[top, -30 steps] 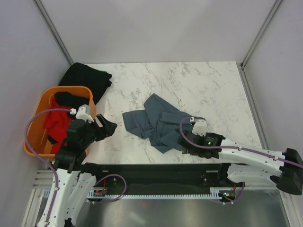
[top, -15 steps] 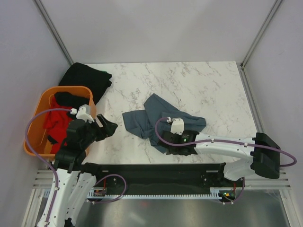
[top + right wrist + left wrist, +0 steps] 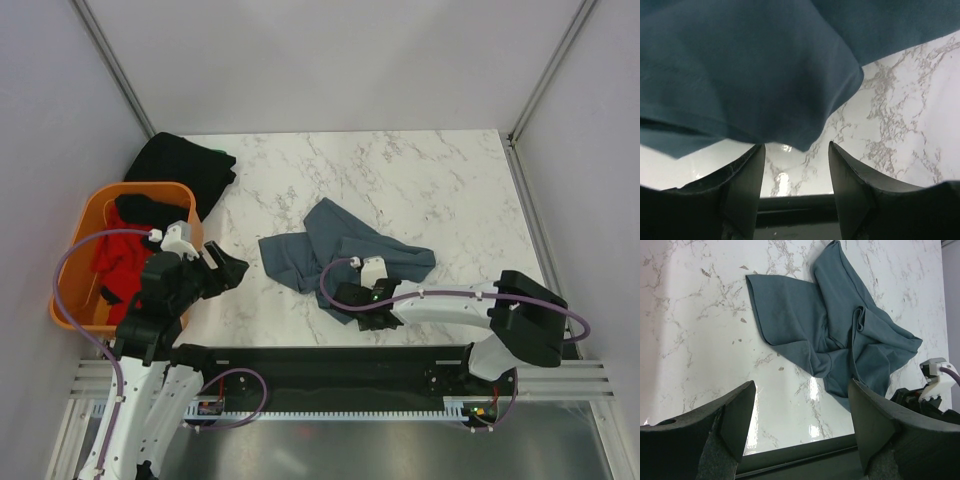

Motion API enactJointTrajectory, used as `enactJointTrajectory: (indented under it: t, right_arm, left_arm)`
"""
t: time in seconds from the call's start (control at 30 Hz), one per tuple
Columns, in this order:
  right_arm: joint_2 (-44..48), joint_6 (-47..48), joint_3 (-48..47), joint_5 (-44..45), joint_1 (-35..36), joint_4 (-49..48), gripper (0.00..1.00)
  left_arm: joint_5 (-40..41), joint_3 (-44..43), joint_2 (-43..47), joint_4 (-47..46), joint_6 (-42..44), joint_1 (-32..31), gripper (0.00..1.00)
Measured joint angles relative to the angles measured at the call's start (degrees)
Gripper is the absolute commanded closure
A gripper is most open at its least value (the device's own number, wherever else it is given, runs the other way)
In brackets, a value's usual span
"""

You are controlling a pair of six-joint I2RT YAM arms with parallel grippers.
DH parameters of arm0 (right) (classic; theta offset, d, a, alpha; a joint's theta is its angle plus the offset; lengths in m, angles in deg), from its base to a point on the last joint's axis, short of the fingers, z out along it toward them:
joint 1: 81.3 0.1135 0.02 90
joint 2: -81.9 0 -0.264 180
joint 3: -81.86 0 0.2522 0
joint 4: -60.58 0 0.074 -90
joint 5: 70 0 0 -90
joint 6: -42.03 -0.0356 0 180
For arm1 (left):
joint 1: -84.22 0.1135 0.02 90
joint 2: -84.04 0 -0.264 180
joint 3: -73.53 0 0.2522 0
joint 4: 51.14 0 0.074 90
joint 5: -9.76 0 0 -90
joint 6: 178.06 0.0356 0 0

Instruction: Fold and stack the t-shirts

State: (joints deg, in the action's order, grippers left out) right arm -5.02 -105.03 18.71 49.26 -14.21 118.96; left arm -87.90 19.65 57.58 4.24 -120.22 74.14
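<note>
A slate blue-grey t-shirt (image 3: 345,255) lies crumpled in the middle of the marble table. My right gripper (image 3: 350,304) is open at the shirt's near edge, low over the table. In the right wrist view the shirt (image 3: 740,65) fills the top and hangs just above the open, empty right gripper (image 3: 796,167). My left gripper (image 3: 232,270) is open and empty, left of the shirt and apart from it. The left wrist view shows the shirt (image 3: 840,335) beyond the open left gripper (image 3: 800,410). A black t-shirt (image 3: 185,165) lies at the far left. A red t-shirt (image 3: 115,255) is in the basket.
An orange plastic basket (image 3: 85,312) stands at the table's left edge and holds red and black cloth. The table's near edge and a black rail run just below both grippers. My right arm (image 3: 935,382) shows at the right of the left wrist view.
My right arm has swung left along the shirt's near edge, from its right side to its near middle. The left arm and the shirt have not moved.
</note>
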Motion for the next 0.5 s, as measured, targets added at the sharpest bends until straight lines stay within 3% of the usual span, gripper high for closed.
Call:
enactJointTrajectory:
  t: [0.17, 0.43, 0.5]
  right_arm:
    - [-1.9, 2.4, 1.1, -0.1, -3.1, -2.2, 0.43]
    - [-2.1, 5.3, 1.2, -0.1, -4.3, -5.3, 0.59]
    - [-2.1, 6.1, 1.2, -0.1, -4.3, -5.9, 0.67]
  left_arm:
    - [0.0, 0.0, 0.0, 0.0, 0.0, 0.0, 0.18]
    - [0.0, 0.0, 0.0, 0.0, 0.0, 0.0, 0.18]
    - [0.0, 0.0, 0.0, 0.0, 0.0, 0.0, 0.18]
